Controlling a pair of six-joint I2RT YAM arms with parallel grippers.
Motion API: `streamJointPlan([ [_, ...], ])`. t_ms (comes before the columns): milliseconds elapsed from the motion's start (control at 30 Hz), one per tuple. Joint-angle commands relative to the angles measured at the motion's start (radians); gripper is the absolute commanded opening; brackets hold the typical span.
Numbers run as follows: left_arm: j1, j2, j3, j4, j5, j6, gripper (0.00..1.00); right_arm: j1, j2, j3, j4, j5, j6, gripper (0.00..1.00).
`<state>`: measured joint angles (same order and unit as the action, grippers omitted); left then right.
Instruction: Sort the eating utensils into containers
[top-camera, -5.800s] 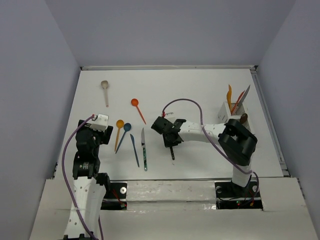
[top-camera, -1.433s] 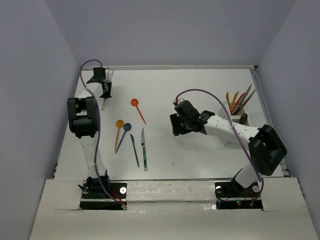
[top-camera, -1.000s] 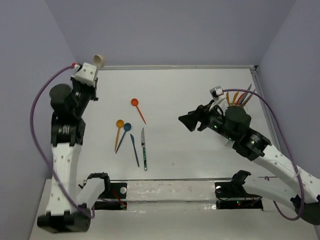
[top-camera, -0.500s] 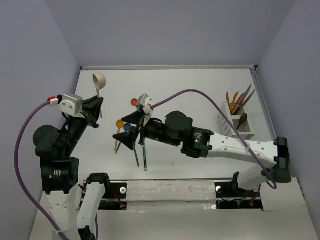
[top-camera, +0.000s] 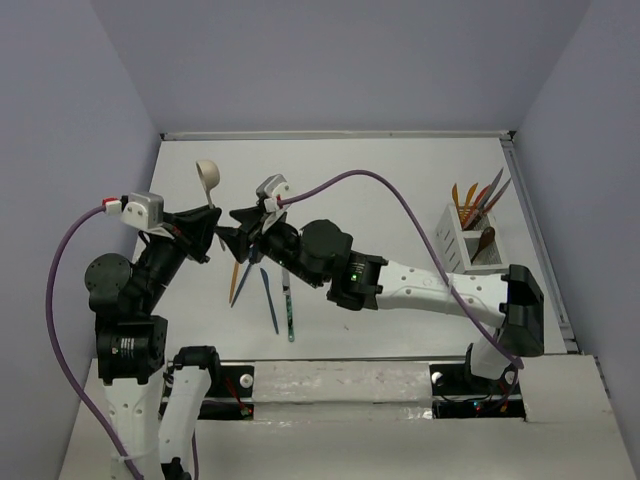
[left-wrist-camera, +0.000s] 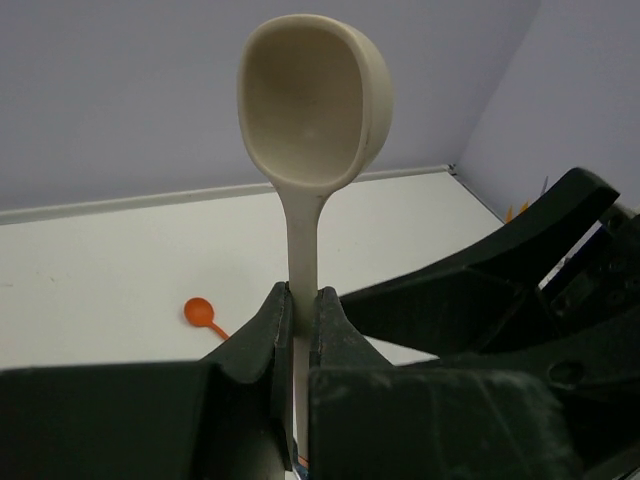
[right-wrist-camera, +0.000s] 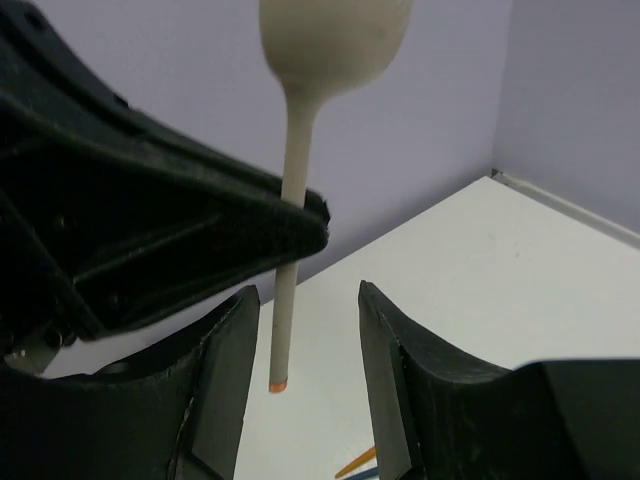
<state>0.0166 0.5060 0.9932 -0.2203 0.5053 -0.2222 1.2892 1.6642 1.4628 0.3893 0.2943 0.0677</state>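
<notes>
The beige spoon (left-wrist-camera: 315, 100) is gripped by its handle in the left end effector (left-wrist-camera: 301, 312), with the bowl upward. The right end effector (right-wrist-camera: 308, 310) is held open, and the handle's lower end is seen between its fingers (right-wrist-camera: 225, 380).

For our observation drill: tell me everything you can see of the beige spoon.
The beige spoon looks like matt plastic: a deep oval bowl on a slim straight handle. It stands upright in mid-air, bowl up, its handle pinched by the left hand. Its lower end sits between the fingers of the open right hand, apparently untouched.
</notes>
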Motion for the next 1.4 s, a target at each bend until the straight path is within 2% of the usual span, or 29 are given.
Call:
streamJointPlan([
  [0,0.000,-0.018,-0.007,0.084,0.033,-0.045,0.00,0.001,0.029,0.086,0.085,0.149,0.009,0.50],
  [267,0.000,-0.026,-0.010,0.088,0.035,-0.045,0.00,0.001,0.078,0.156,0.008,0.207,0.007,0.47],
  [500,0.000,-0.024,-0.019,0.101,-0.005,-0.010,0.00,0.001,0.052,0.137,-0.023,0.068,0.001,0.45],
  [667,0.000,-0.018,-0.024,0.121,-0.082,0.046,0.00,0.001,-0.018,0.073,-0.035,0.121,-0.017,0.45],
  [800,0.000,-0.011,-0.036,0.141,-0.093,0.050,0.00,0.001,-0.049,0.060,-0.043,0.068,-0.040,0.45],
  [1367,0.002,-0.009,-0.034,0.151,-0.045,0.017,0.00,0.001,0.118,0.243,-0.112,0.042,-0.028,0.47],
])
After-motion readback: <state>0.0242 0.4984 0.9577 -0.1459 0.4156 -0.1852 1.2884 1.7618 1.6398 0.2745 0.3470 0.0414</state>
